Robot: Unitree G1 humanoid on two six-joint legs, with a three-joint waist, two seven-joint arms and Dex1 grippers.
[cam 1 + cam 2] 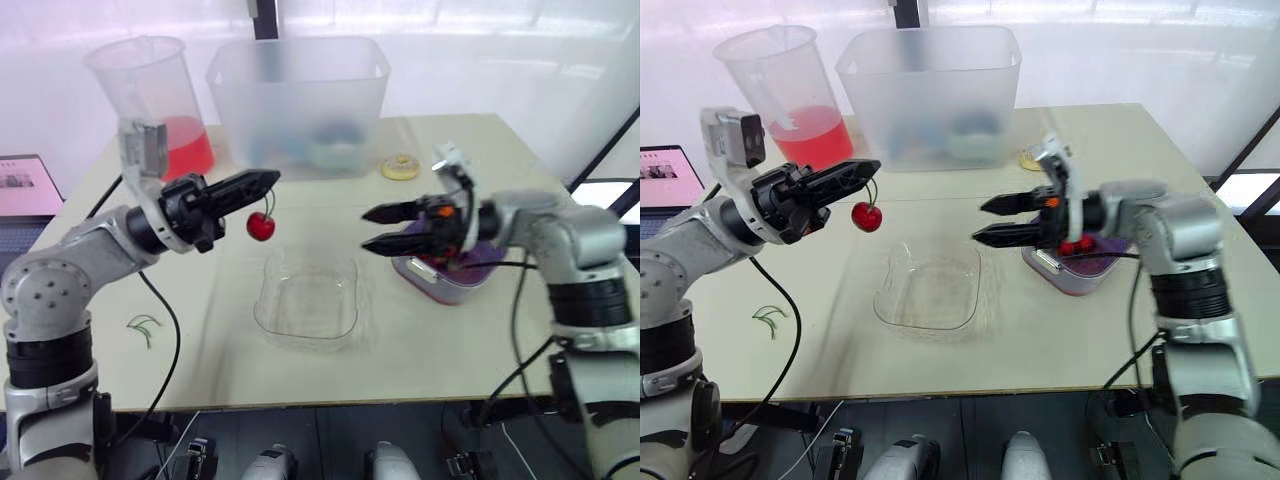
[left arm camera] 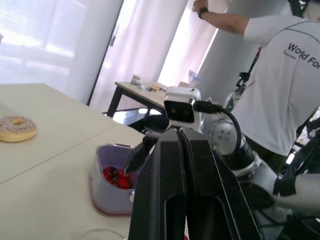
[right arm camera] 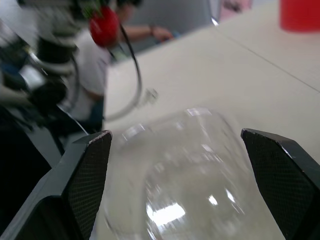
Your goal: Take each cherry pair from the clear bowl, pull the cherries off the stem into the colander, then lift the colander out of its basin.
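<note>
My left gripper (image 1: 268,182) is shut on a cherry stem, and one red cherry (image 1: 260,226) hangs from it above the far edge of the clear bowl (image 1: 308,300). To the right, my right gripper (image 1: 366,230) stands open a little lower, its fingers pointing toward the cherry with a gap between them. Behind its hand sits the purple colander (image 1: 447,279) in its basin, with red cherries (image 2: 116,177) inside. In the right wrist view the cherry (image 3: 104,25) hangs beyond the open fingertips (image 3: 87,165), with the bowl (image 3: 190,165) below.
A large translucent tub (image 1: 297,100) and a pitcher of red liquid (image 1: 155,95) stand at the back. A donut (image 1: 400,166) lies beside the tub. Green stems (image 1: 145,325) lie at the front left, a laptop (image 1: 25,190) at the left edge. A person (image 2: 280,75) stands beyond the table.
</note>
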